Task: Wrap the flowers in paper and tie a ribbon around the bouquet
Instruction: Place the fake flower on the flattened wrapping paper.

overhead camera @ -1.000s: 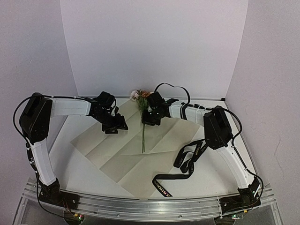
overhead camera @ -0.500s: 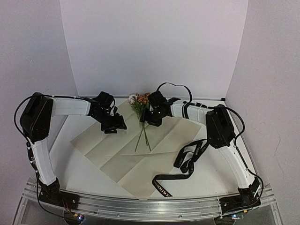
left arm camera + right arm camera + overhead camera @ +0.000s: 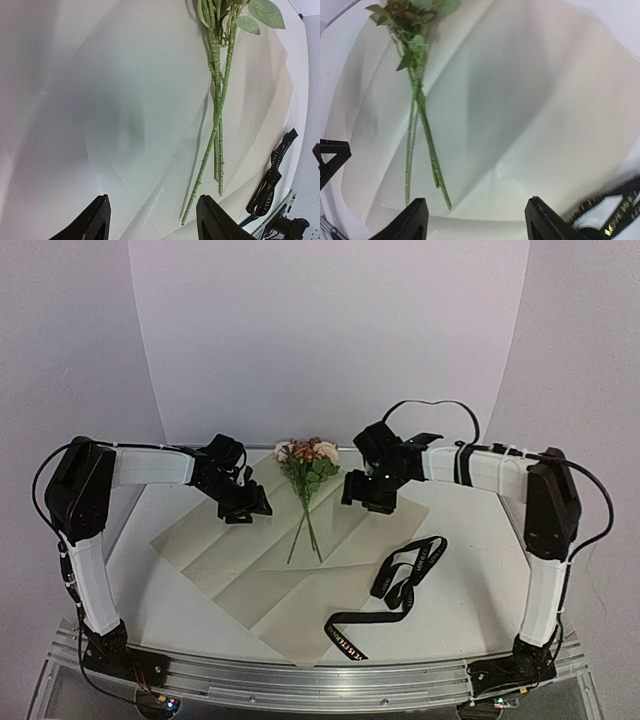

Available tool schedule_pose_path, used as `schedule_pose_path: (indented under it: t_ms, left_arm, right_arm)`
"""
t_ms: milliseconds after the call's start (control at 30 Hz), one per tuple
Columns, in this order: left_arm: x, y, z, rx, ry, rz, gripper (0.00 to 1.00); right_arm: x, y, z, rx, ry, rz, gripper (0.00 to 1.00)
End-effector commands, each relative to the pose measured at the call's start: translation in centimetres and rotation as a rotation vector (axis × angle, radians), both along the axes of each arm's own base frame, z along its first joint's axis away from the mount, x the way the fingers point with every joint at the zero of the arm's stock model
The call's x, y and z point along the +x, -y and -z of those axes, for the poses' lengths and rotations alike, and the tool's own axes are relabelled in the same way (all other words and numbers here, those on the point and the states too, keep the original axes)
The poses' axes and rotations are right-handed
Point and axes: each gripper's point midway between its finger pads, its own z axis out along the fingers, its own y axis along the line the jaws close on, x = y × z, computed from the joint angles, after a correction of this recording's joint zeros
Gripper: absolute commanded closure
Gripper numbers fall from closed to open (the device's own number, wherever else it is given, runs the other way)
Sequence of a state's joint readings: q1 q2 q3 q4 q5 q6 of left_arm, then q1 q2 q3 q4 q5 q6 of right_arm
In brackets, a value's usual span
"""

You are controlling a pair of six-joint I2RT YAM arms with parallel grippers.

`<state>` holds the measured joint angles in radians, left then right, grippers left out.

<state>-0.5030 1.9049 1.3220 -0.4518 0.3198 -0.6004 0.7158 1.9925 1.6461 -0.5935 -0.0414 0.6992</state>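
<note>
The flowers (image 3: 309,478) lie loose on the flat tan paper (image 3: 255,575), blooms toward the back wall and thin green stems (image 3: 218,100) fanning toward me. Nothing touches them. My left gripper (image 3: 248,510) hovers open over the paper left of the stems, its jaws empty (image 3: 152,200). To the right of the stems my right gripper (image 3: 368,502) also hangs open and empty (image 3: 476,201) above the paper (image 3: 530,100). The black lettered ribbon (image 3: 400,585) lies in loose loops at the paper's right corner. No wrapped bouquet is in view.
The paper lies on a white table (image 3: 470,580) with a curved white backdrop close behind the blooms. A metal rail (image 3: 300,675) runs along the near edge. A black cable (image 3: 430,408) loops above the right arm.
My right gripper has opened, let go of the flowers and swung right and back. The stems dropped and spread on the paper. The left arm barely moved.
</note>
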Motion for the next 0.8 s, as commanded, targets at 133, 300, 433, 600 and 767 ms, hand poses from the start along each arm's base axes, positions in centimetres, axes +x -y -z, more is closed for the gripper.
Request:
schedule_pose_path:
  t_ms: [133, 300, 433, 600, 767]
  left_arm:
    - [1.2, 0.6, -2.4, -0.051, 0.06, -0.003, 0.39]
    - [1.1, 0.5, -2.8, -0.05, 0.065, -0.002, 0.39]
    - [1.2, 0.3, -3.2, -0.042, 0.074, 0.001, 0.39]
    - [1.3, 0.4, -3.6, -0.044, 0.08, 0.004, 0.39]
    - [1.3, 0.2, -4.0, -0.04, 0.088, 0.005, 0.39]
  right_arm:
    - [-8.4, 8.9, 1.0, -0.133, -0.039, 0.209, 0.15]
    - [-12.5, 10.3, 4.1, -0.178, -0.095, 0.241, 0.16]
    - [-13.6, 11.0, 5.7, -0.186, -0.111, 0.274, 0.25]
    - [-13.6, 11.3, 7.6, -0.198, -0.125, 0.313, 0.27]
    - [-13.4, 11.3, 9.2, -0.203, -0.127, 0.344, 0.31]
